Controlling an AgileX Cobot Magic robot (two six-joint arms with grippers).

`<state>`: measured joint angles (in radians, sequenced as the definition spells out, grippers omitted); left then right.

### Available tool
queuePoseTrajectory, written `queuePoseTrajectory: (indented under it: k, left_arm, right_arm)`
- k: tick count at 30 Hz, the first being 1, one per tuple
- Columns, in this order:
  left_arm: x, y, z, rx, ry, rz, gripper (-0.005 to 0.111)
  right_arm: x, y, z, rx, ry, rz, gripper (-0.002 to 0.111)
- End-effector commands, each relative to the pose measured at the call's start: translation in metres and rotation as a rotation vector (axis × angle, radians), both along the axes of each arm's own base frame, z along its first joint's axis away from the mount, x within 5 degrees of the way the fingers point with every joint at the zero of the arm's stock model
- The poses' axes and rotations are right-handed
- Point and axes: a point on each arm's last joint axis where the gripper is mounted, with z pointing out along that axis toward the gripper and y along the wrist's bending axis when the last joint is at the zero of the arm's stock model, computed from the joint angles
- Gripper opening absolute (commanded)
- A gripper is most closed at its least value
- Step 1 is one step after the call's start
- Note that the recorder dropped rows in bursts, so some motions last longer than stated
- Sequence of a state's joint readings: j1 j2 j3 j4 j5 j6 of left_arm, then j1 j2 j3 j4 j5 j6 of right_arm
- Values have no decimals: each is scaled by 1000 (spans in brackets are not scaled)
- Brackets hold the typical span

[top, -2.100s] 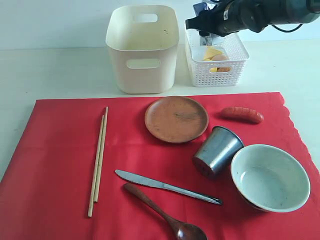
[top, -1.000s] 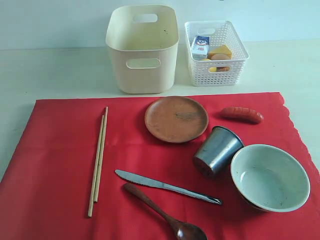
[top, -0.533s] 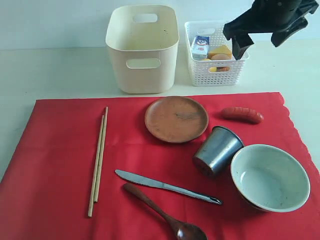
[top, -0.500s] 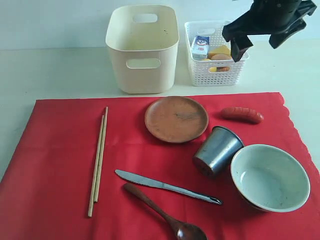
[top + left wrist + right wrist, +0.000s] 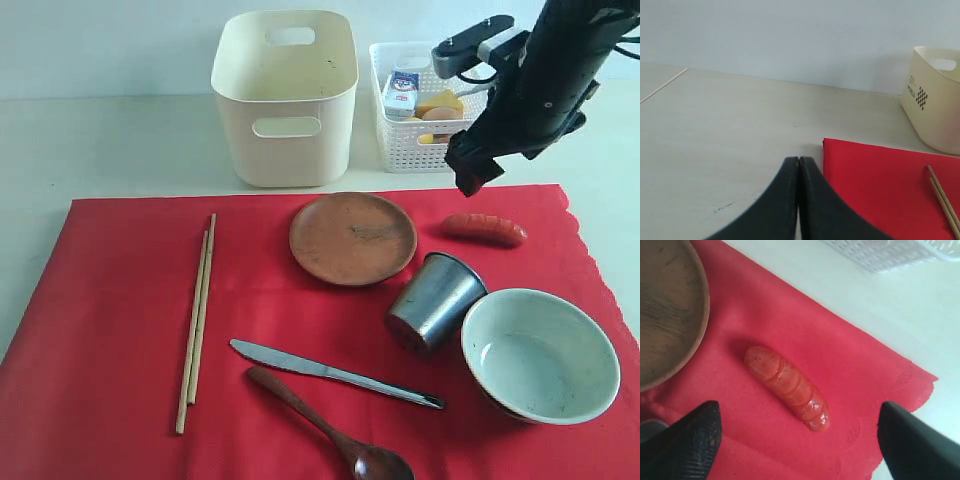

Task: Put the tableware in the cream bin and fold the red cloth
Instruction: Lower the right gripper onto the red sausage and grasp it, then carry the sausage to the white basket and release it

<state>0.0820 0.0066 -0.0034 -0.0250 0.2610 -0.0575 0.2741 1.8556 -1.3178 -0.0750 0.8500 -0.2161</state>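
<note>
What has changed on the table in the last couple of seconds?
The right gripper came down from above the white basket and now hovers open over the sausage on the red cloth, holding nothing. The plate, cup, bowl and cream bin stayed put.

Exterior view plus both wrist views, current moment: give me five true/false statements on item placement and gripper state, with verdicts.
1. The right gripper is open above the sausage. True.
2. The round brown plate is inside the cream bin. False: it lies on the red cloth.
3. The left gripper is shut with nothing between its fingers. True.
4. In the exterior view the chopsticks lie right of the plate. False: they lie to its left.
5. The blue-and-white carton sits in the white lattice basket. True.
</note>
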Motion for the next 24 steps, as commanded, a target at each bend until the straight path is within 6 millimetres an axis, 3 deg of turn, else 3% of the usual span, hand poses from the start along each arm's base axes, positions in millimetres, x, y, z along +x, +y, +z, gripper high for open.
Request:
queuePoseTrajectory:
  k: [1, 8, 9, 11, 14, 17, 19, 24]
  left_arm:
    - [0, 0, 0, -4, -7, -6, 3]
    - [0, 0, 0, -4, -7, -6, 3]
    - [0, 0, 0, -4, -7, -6, 3]
    - [0, 0, 0, -4, -7, -6, 3]
    - [0, 0, 0, -4, -7, -6, 3]
    - [0, 0, 0, -4, -7, -6, 3]
    - [0, 0, 0, -4, -7, -6, 3]
    - [0, 0, 0, -4, -7, -6, 3]
  right_arm:
    - [2, 0, -19, -14, -5, 27, 81]
    - [9, 2, -87, -53, 145, 32, 80]
    - [9, 2, -94, -56, 159, 32, 78]
    - [10, 2, -102, -57, 166, 33, 62]
    - [12, 3, -98, -39, 140, -18, 29]
    - [13, 3, -87, -27, 108, -26, 10]
    - [14, 3, -75, -16, 71, -25, 1]
    - [15, 4, -38, 30, -57, -40, 0]
